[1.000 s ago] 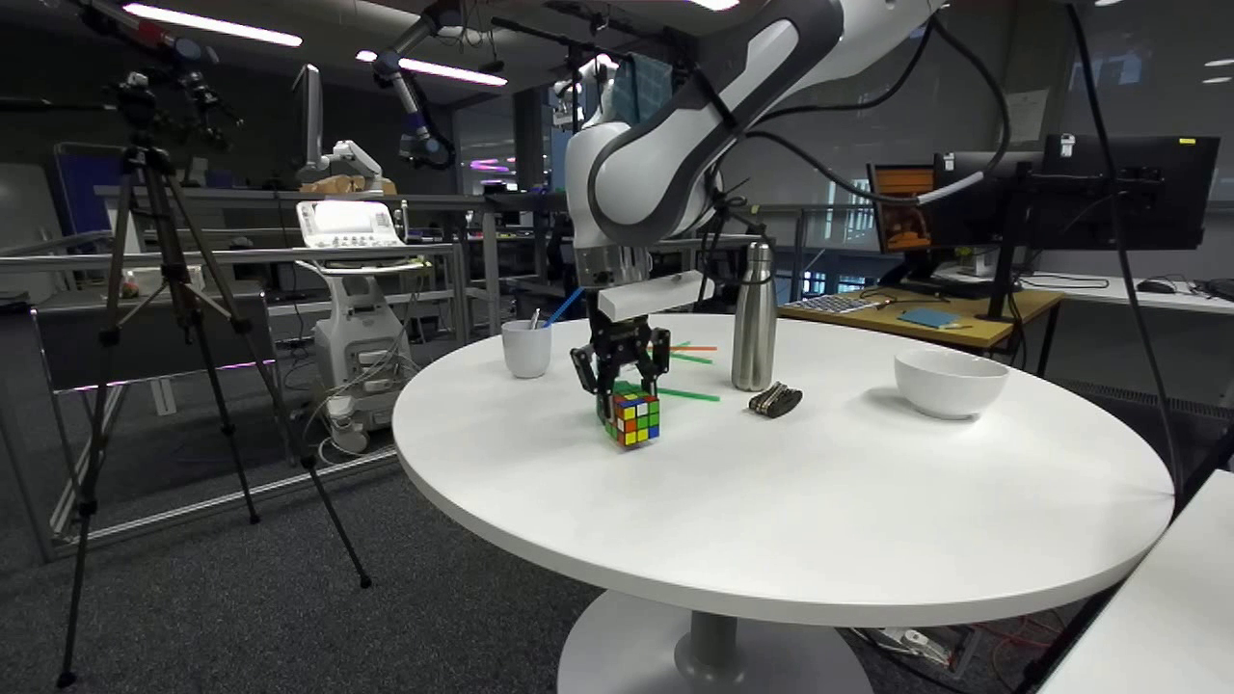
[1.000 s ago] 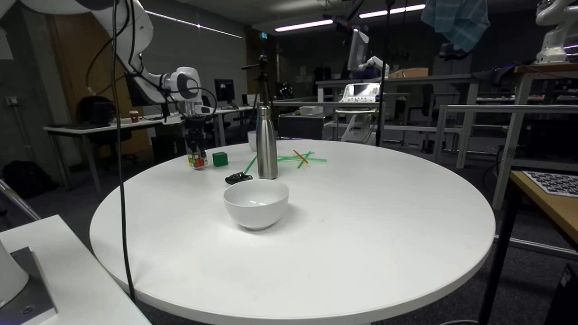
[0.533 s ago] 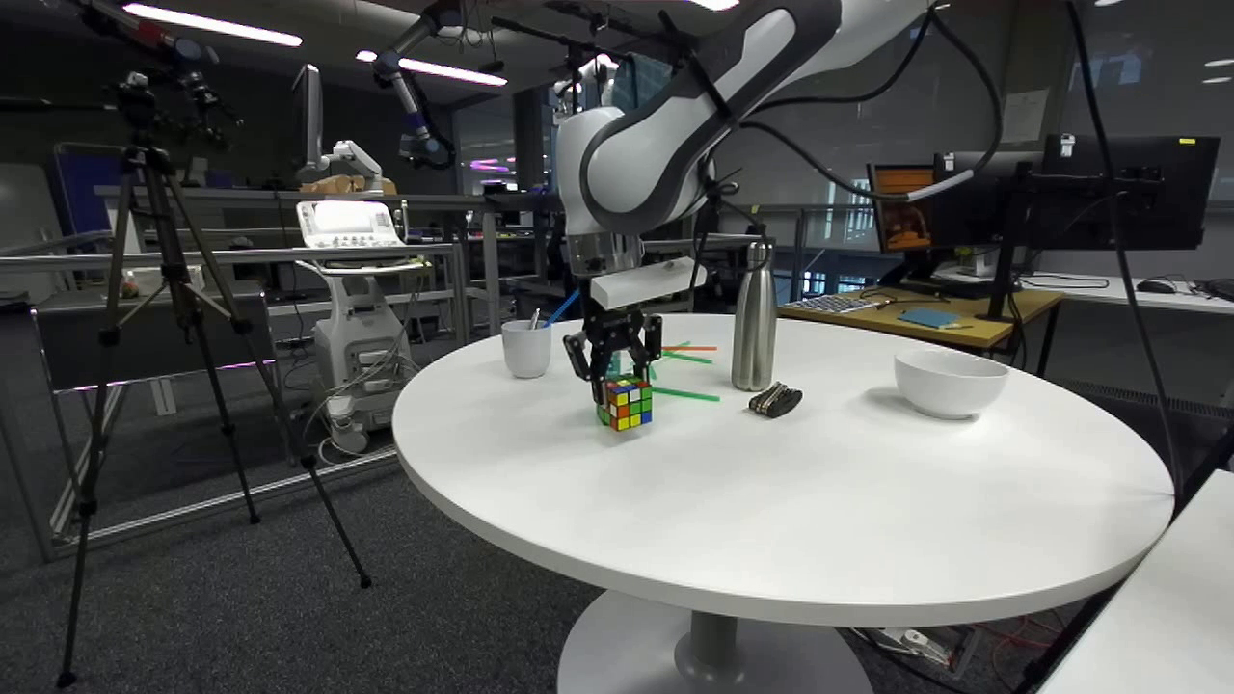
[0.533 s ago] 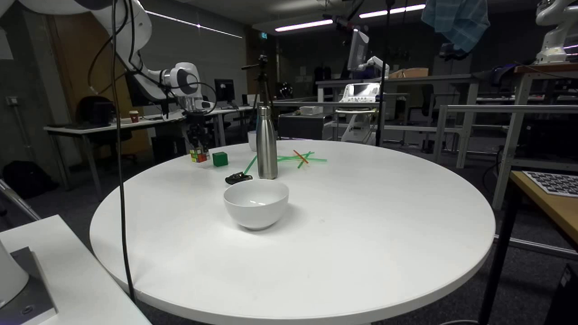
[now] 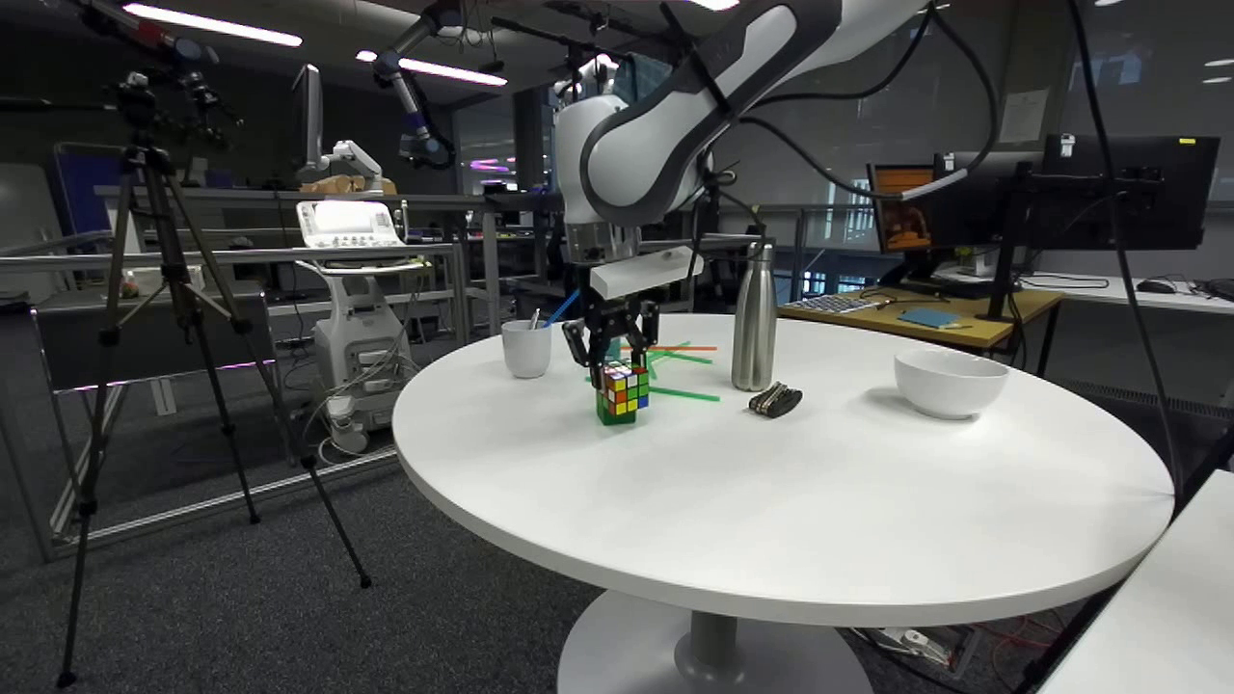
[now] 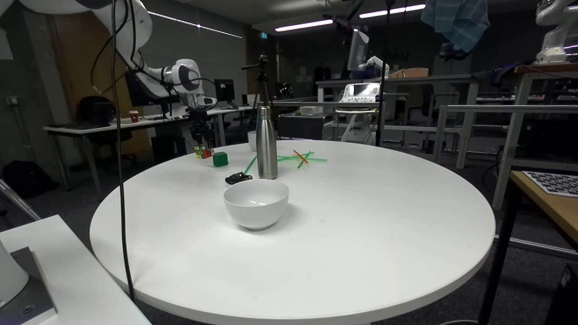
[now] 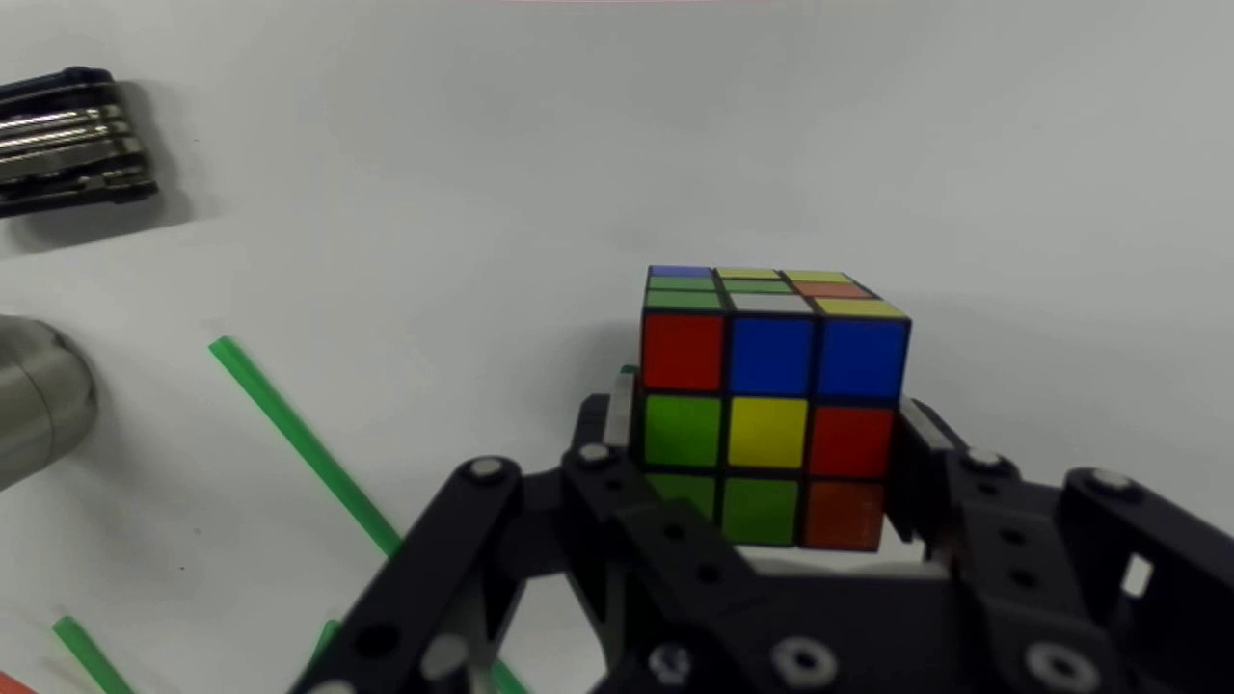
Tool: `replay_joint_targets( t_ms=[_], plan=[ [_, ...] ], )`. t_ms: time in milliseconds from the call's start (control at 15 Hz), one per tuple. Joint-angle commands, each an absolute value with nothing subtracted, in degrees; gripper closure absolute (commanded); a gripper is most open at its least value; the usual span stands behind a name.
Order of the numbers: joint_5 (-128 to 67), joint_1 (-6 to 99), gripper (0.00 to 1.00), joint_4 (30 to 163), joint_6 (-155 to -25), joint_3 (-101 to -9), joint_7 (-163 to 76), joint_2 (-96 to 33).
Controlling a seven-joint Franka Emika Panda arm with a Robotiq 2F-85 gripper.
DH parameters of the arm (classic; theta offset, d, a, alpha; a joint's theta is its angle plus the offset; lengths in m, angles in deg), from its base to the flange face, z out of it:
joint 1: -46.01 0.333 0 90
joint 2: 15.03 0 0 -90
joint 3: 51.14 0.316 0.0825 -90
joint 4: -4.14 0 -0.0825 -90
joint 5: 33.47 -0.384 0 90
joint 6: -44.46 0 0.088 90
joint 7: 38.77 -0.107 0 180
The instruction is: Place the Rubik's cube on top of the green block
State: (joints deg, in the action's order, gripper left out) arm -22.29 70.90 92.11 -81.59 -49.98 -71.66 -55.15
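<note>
- No words, brands or numbers can be read.
- Near 12 o'clock in an exterior view: green sign, too small to read.
- Toward 2 o'clock in an exterior view: white label and yellow label on monitor, sheet on wall, all illegible.

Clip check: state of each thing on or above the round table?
Green block: resting on the table
Rubik's cube: scrambled, held up, not on the block
Gripper: closed on the cube
Steel bottle: upright, cap on
White cup: upright, blue stick jutting from it
White bowl: right side up
Multi-tool: folded
Green sticks: lying flat
Orange stick: lying flat
</note>
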Motion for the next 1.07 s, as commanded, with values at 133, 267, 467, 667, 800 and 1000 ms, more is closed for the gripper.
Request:
replay_joint_targets(
  t_ms=[133, 267, 467, 667, 800, 1000],
  plan=[
    [-20.48, 72.06, 0.66, 89.69, -78.97, -51.56, -73.52, -55.14],
    [-20.34, 72.02, 0.66, 89.40, -78.86, -51.76, -73.60, -55.21],
    [-20.07, 71.94, 0.66, 89.05, -78.81, -52.16, -73.69, -55.29],
    [-19.57, 71.91, 0.66, 88.63, -78.78, -52.61, -73.80, -55.39],
    [-19.42, 71.85, 0.66, 88.17, -78.58, -52.76, -73.75, -55.53],
    [-19.26, 71.83, 0.66, 87.54, -78.28, -52.87, -73.73, -55.77]
  ],
)
